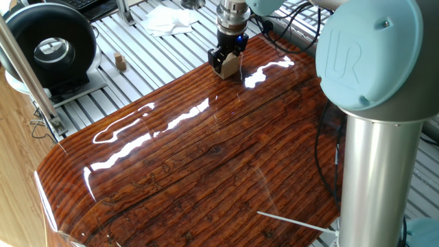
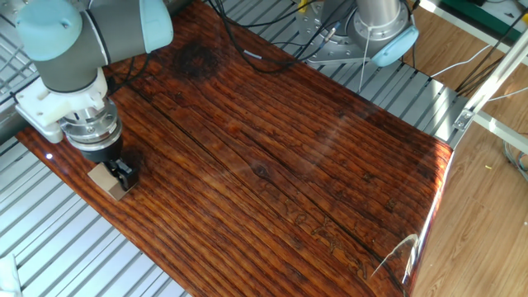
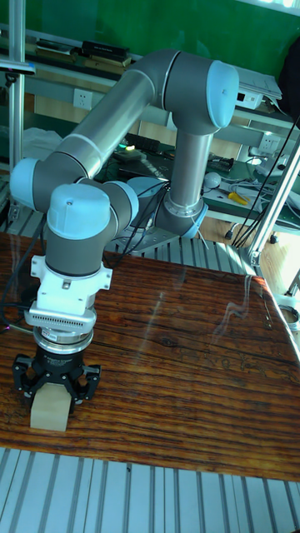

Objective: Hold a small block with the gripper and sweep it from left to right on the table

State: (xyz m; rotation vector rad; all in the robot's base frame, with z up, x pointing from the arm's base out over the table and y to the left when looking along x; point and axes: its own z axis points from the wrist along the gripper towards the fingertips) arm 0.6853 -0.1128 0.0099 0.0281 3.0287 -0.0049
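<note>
The small block [image 1: 230, 65] [image 2: 105, 178] [image 3: 48, 411], a light-tan wooden cube, rests on the table [image 1: 206, 165] [image 2: 272, 148] [image 3: 183, 358] close to one edge. My black gripper [image 1: 226, 60] [image 2: 113, 173] [image 3: 50, 387] stands straight above it and is shut on the small block, one finger on each side. A silver wrist and a grey and pale-blue arm rise above the claw. In the tall fixed view the block sits at the table's near left corner.
Silver slatted aluminium [image 1: 158, 48] surrounds the board. On it lie a tiny brown wooden piece [image 1: 121, 62], a white cloth [image 1: 168, 19] and a black round device [image 1: 51, 44]. The arm's column [image 1: 374, 178] stands at the right. Cables [image 2: 247, 54] trail over the far corner.
</note>
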